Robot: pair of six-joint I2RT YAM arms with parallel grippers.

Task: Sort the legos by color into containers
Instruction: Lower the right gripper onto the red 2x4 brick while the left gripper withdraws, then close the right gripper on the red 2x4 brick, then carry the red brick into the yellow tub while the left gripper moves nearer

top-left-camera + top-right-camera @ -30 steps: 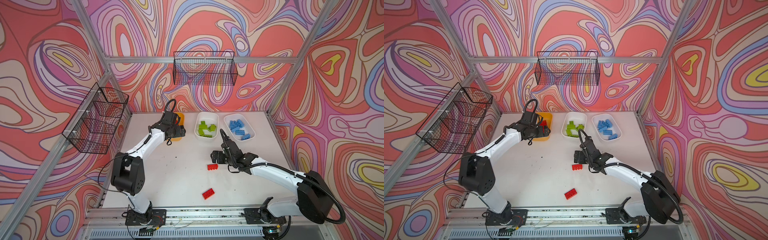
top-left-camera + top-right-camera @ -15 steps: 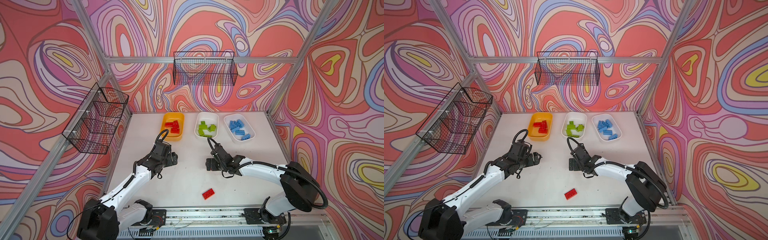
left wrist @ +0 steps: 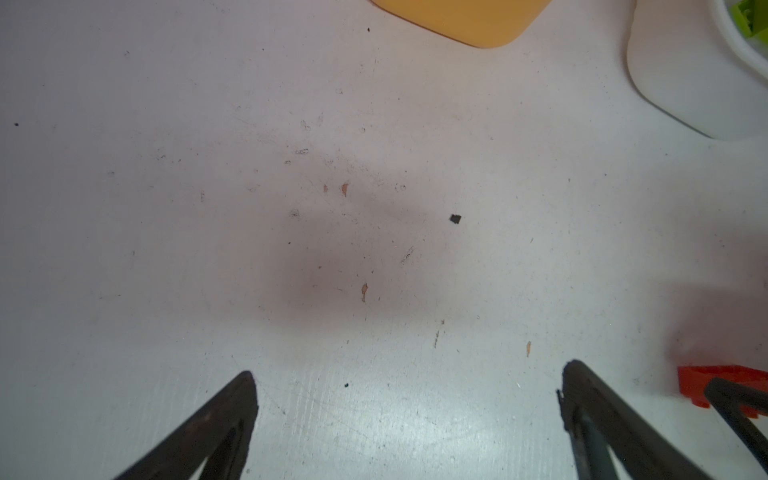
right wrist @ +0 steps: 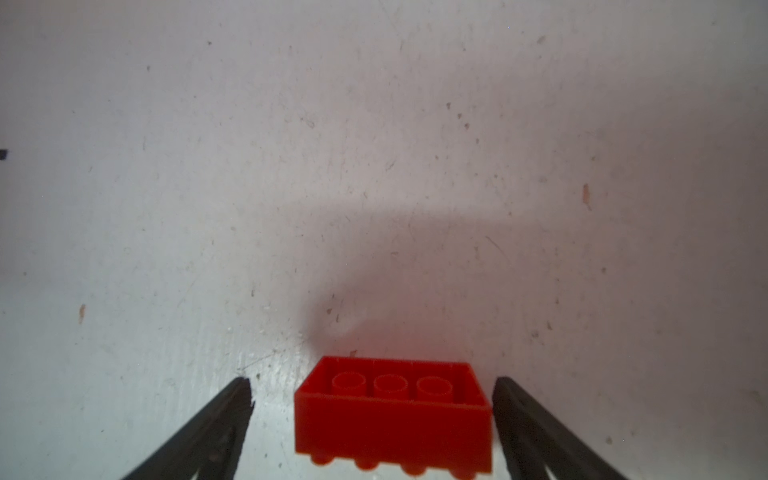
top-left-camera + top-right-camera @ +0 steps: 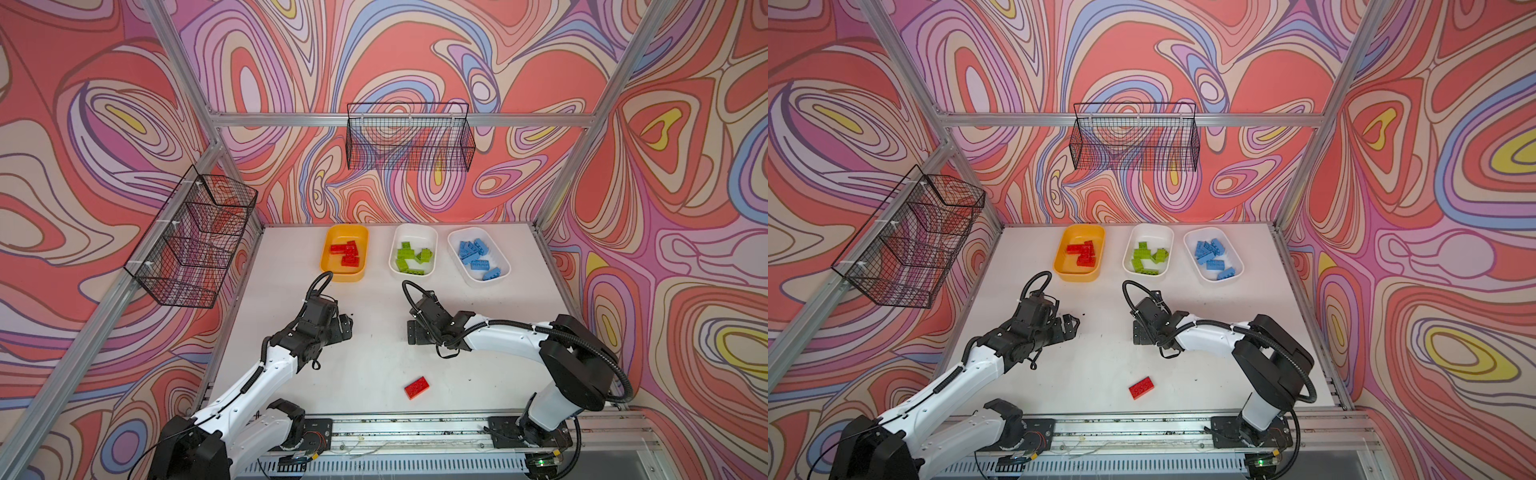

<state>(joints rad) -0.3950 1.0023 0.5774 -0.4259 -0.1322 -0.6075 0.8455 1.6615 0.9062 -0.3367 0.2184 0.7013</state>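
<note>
The yellow-orange tub (image 5: pixel 343 277) holds a handful of red legos (image 5: pixel 347 253). The white tubs (image 5: pixel 409 274) next along from it hold the green legos (image 5: pixel 409 257) and, farther off, the blue legos (image 5: pixel 473 257). What remains loose is red, so it belongs in that yellow-orange tub. The right claw (image 4: pixel 372 386) is down at the bench (image 5: pixel 374 365), in front of the tub toward the robot's base. Its jaws are spread wide and straddle a red brick (image 4: pixel 392 415) whose hollow underside shows in the right wrist view. One finger is just beside the brick's end and the other stands apart, so nothing is gripped yet. The straddle looks set for a pinch along the brick's length. The left claw (image 3: pixel 409 374) hangs fully spread and empty over bare bench somewhat nearer the tub, probably standing clear so it does not crowd the grasp. A second red brick (image 5: pixel 417 387) lies flat, studs up, farther from the tub, near the bench's front edge, with neither claw at it.
</note>
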